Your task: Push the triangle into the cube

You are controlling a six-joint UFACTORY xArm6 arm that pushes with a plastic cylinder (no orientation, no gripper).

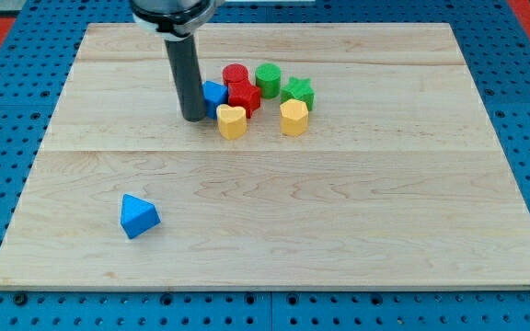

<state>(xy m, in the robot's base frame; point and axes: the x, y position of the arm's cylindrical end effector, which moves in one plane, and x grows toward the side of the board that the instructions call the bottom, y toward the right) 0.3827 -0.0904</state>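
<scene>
1. Distance is the first hazard: the blue triangle [139,216] lies well apart from my tip [194,117], down toward the view's bottom and left of it, while the blue cube [213,94] is touching or just beside the tip on its right.
2. No jaws are carried by the rod, so nothing is held; only the flat lower end is pressed toward the board, and contact with the cube cannot be told for certain.
3. Scatter is judged likely if the cube is nudged, since it is packed against a red star-like block [244,96], with a red cylinder [236,74] behind and a yellow heart-shaped block [232,120] just right of the tip.
4. A green cylinder [268,79], a green star [297,91] and a yellow hexagonal block [293,117] are crowded further right (any of them could be struck instead of the cube).
5. Rotation is a risk: the triangle's slanted faces could let it spin off an off-centre push.
6. Blocks look smooth and matte, probably painted; the wooden board [357,221] is pale, planked and finely grained.
</scene>
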